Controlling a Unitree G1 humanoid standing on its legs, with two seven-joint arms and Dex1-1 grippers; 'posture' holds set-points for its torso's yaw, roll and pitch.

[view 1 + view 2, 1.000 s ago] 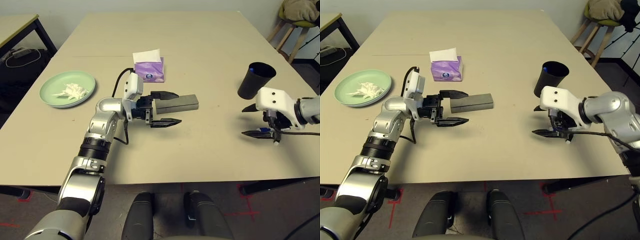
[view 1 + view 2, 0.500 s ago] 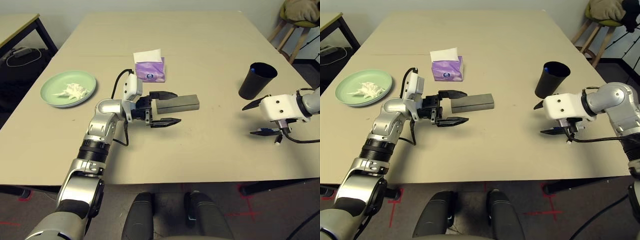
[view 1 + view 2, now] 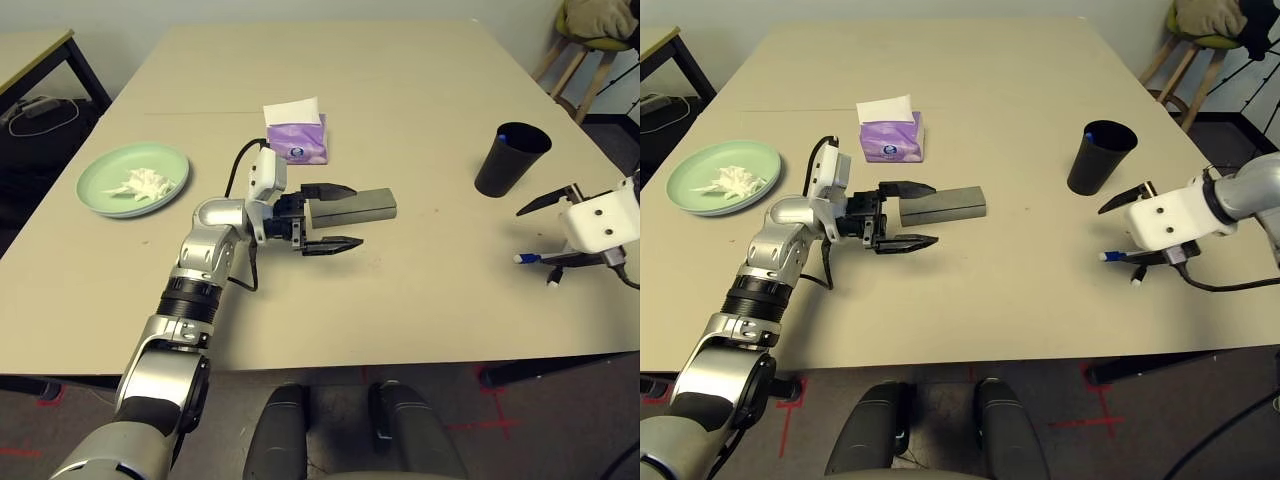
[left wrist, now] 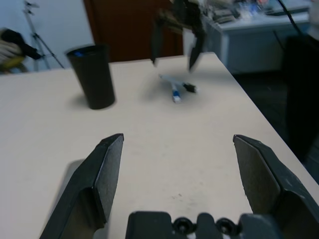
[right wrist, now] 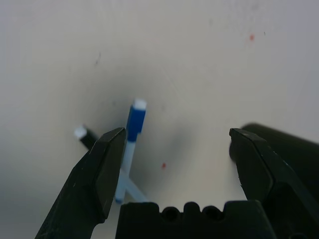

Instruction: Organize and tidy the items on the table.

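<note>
A grey-tan oblong glasses case [image 3: 355, 206] lies mid-table. My left gripper [image 3: 355, 214] hovers at its left end, open; in the left wrist view nothing sits between its fingers [image 4: 107, 169]. Near the right edge, a blue-white pen [image 3: 530, 258] lies on the table, crossed over a second thin pen [image 5: 85, 135]. My right gripper [image 3: 525, 236] stands open just over them, gripping nothing. A black cup [image 3: 510, 160] stands behind it with something blue at its rim. At the far left, a crumpled white tissue [image 3: 140, 183] rests on a pale green plate [image 3: 100, 195].
A purple tissue pack [image 3: 296, 140] with a white sheet stands behind the case. A wooden stool [image 3: 590, 45] stands off the far right corner, and a side table [image 3: 30, 50] off the far left. The table's right edge [image 3: 625, 190] runs close to my right gripper.
My right arm has drawn back to the right, away from the cup, staying open; the pens lie where they were. The left arm and case have not moved.
</note>
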